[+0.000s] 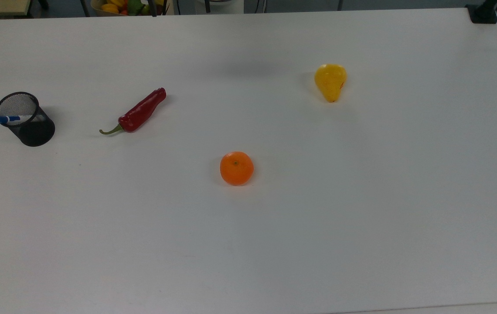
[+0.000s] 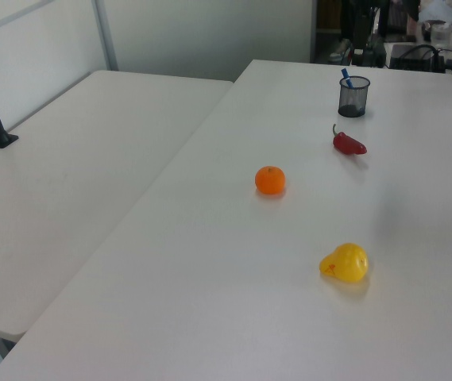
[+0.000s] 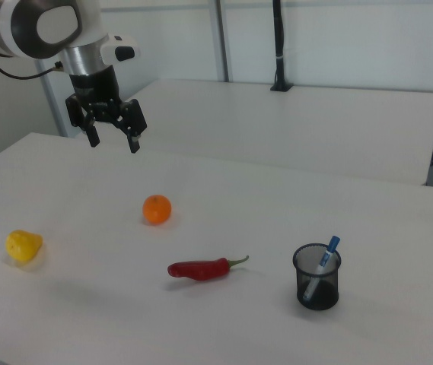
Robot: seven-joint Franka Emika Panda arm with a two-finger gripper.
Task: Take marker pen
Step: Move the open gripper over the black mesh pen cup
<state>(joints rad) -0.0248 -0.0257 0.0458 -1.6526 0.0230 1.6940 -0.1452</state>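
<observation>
A wide white table (image 1: 362, 218) carries the whole arrangement, with a dark clamp foot at its far corner on the top view's right. Top view: a black mesh pen cup (image 1: 25, 118) stands near the top view's left edge, and the marker pen (image 1: 5, 119) sits inside it, its blue cap poking out over the rim toward the top view's left while the white barrel runs down into the mesh; nothing else is seen in the cup. A red chili pepper (image 1: 140, 111) lies well apart from the cup toward the top view's right, green stem pointing back at the cup. An orange (image 1: 236, 168) rests near the table's middle, and a yellow pear (image 1: 330, 81) lies farther toward the top view's right. Left view: a second white table (image 2: 75, 175) adjoins on the left view's left; the cup stands farthest from the camera with the blue cap showing above its rim, then pepper, orange and pear in turn toward the camera. Right view: the marker leans inside the cup, cap uppermost, at the right view's lower right. The gripper (image 3: 112, 141) hangs in the air above the table, beyond the orange and well apart from the cup, its black fingers (image 3: 135, 141) spread apart and holding nothing.
</observation>
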